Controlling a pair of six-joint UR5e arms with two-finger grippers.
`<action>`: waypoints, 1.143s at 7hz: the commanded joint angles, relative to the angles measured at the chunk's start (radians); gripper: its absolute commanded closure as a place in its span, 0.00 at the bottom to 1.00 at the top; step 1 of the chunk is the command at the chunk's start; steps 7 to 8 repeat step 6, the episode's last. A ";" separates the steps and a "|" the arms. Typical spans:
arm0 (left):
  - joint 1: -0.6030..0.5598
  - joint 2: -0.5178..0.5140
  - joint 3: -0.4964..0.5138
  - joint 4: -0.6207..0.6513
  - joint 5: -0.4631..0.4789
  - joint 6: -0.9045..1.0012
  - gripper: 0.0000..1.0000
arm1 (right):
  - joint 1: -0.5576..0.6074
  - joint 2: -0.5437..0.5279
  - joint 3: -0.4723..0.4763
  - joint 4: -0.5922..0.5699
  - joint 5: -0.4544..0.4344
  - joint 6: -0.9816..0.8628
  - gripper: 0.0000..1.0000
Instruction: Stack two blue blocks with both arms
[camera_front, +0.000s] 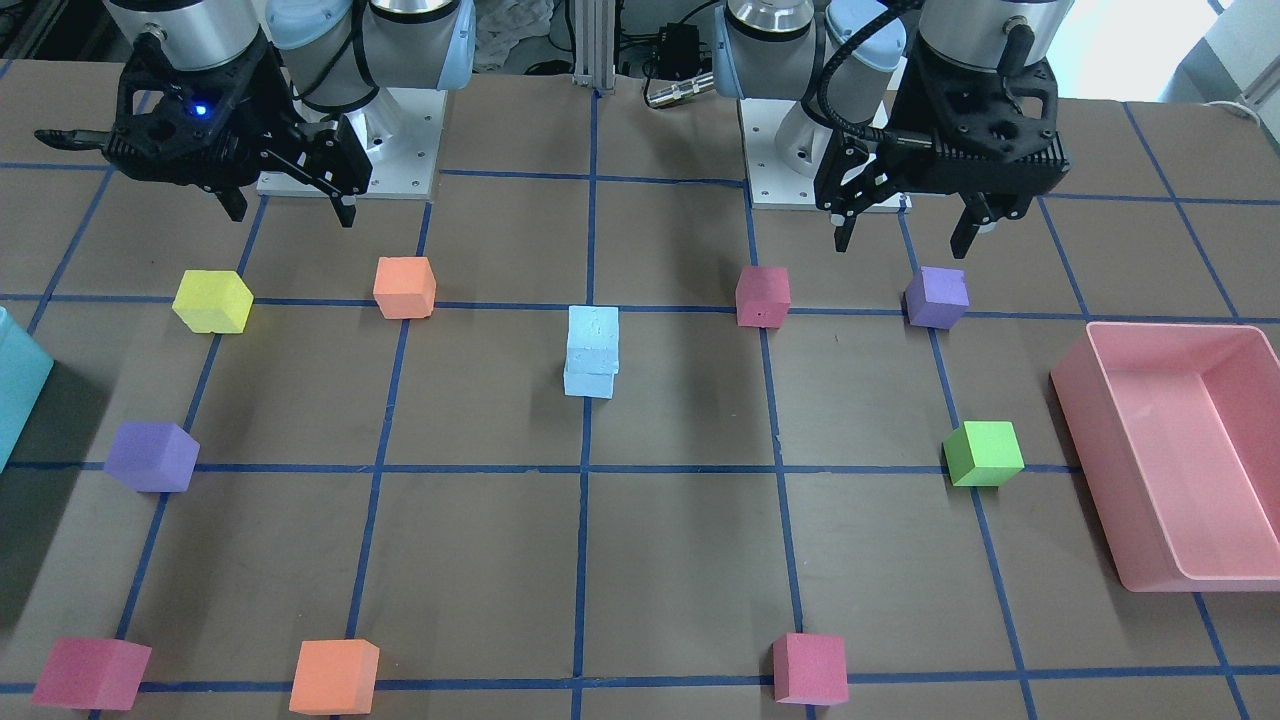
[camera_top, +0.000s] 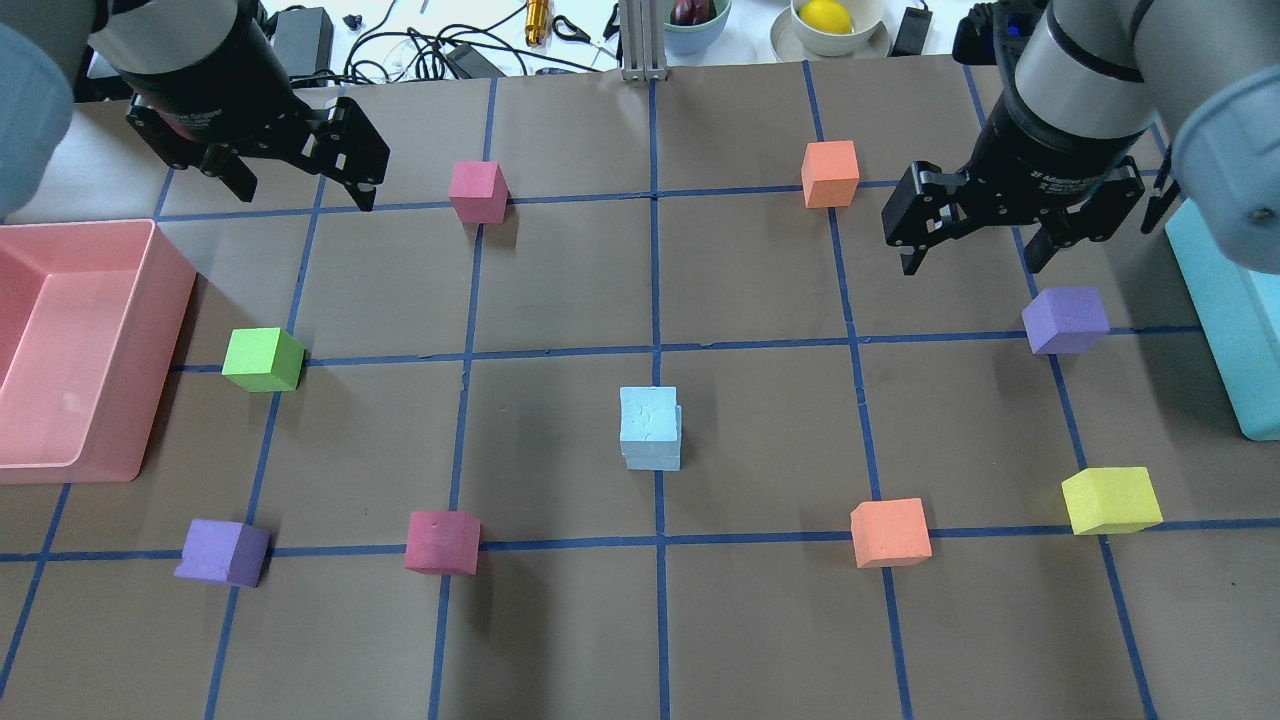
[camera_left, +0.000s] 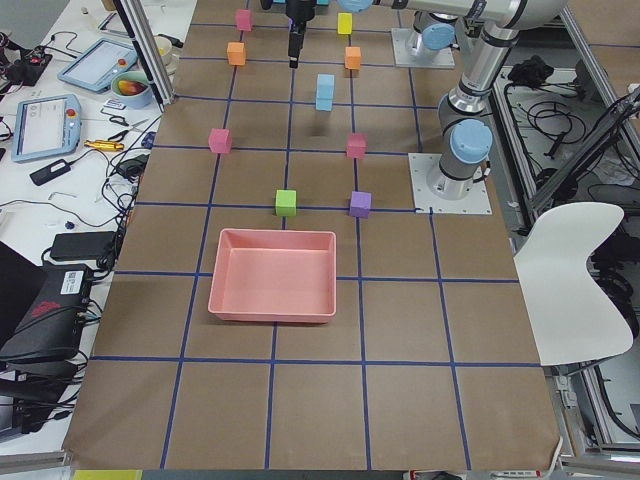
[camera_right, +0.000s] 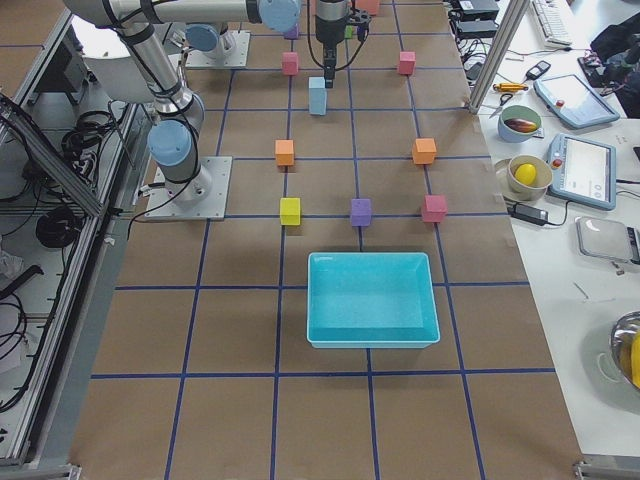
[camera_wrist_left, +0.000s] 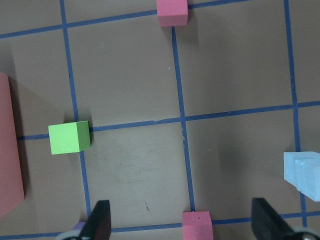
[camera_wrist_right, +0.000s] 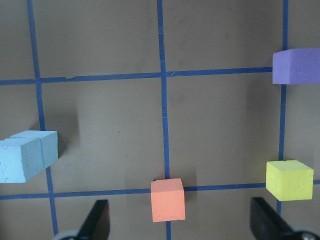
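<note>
The two pale blue blocks stand stacked in the middle of the table, the upper one (camera_front: 593, 336) a little askew on the lower one (camera_front: 588, 385). The stack also shows in the overhead view (camera_top: 648, 418), at the right edge of the left wrist view (camera_wrist_left: 305, 172) and at the left edge of the right wrist view (camera_wrist_right: 25, 156). My left gripper (camera_top: 305, 195) is open and empty, raised near the robot's base, well away from the stack. My right gripper (camera_top: 970, 262) is open and empty, raised on the other side.
A pink bin (camera_top: 160, 300) stands at the table's left edge, a teal bin (camera_top: 1225, 330) at the right edge. Single cubes lie scattered around the stack: green (camera_top: 263, 360), purple (camera_top: 1065, 320), yellow (camera_top: 1110, 500), orange (camera_top: 890, 532) and dark pink (camera_top: 442, 542).
</note>
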 joint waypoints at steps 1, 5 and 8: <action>-0.001 0.005 -0.007 0.018 -0.002 -0.003 0.00 | 0.000 0.000 0.000 -0.001 0.000 0.000 0.00; 0.004 0.013 -0.009 0.007 -0.005 0.009 0.00 | 0.000 0.000 -0.002 -0.001 0.000 0.000 0.00; -0.001 0.013 -0.010 0.007 -0.005 0.011 0.00 | 0.000 0.000 0.000 -0.001 0.000 0.000 0.00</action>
